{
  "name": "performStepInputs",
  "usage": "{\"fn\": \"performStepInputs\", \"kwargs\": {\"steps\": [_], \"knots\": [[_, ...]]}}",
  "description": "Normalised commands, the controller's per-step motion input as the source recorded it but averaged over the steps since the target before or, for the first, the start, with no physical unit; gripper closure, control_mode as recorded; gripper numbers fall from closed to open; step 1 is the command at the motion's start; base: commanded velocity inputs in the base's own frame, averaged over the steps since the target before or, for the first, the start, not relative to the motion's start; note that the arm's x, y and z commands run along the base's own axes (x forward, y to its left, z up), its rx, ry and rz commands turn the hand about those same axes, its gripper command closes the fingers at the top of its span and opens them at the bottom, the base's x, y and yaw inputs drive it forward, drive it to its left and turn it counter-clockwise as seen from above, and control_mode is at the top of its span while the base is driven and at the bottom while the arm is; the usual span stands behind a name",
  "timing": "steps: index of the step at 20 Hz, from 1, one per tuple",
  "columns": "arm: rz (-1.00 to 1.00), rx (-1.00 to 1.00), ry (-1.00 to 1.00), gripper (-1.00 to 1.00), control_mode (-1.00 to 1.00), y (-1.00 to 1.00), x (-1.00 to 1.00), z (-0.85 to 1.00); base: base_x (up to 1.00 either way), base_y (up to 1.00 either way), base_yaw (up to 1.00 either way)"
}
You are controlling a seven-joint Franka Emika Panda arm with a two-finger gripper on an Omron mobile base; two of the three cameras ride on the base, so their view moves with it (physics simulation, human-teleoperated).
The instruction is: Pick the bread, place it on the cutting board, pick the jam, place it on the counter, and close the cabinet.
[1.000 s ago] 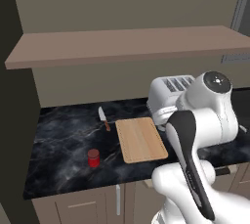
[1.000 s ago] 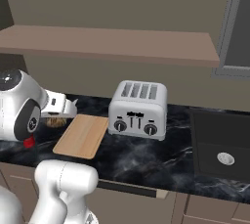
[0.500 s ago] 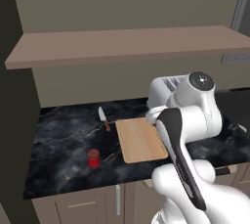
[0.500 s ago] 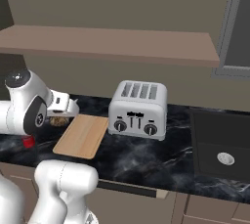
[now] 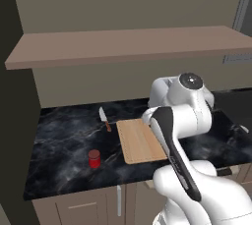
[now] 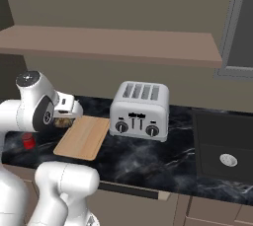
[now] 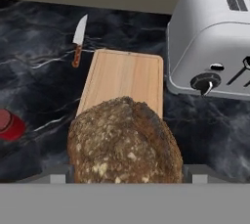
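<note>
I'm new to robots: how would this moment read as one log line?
gripper: shut on bread | bread: held above cutting board | jam: on counter | cabinet: closed

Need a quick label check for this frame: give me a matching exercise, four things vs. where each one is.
Things:
1. bread
2. jam
3. knife
4. toaster

Places:
a. on the counter, just off the cutting board's far corner
b. held in the gripper, above the board
c. on the counter beside the board, on the side away from the jam
d. upright on the counter, near its front edge

Pairs: 1-b, 2-d, 3-a, 4-c
</note>
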Motion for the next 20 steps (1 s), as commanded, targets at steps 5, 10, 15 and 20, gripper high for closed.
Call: {"fn": "performStepInputs", "kwargs": {"steps": [5, 10, 15, 20], "knots": [[0.00, 0.00, 0.03, 1.00, -1.00, 0.01, 0.25, -0.29, 0.00, 0.00, 0.00], [0.00, 0.00, 0.01, 1.00, -1.00, 0.00, 0.22, -0.31, 0.00, 0.00, 0.00], [0.00, 0.00, 0.00, 1.00, -1.00, 0.00, 0.13, -0.56, 0.00, 0.00, 0.00], [0.00, 0.00, 0.00, 1.00, -1.00, 0.00, 0.14, -0.52, 0.00, 0.00, 0.00]]}}
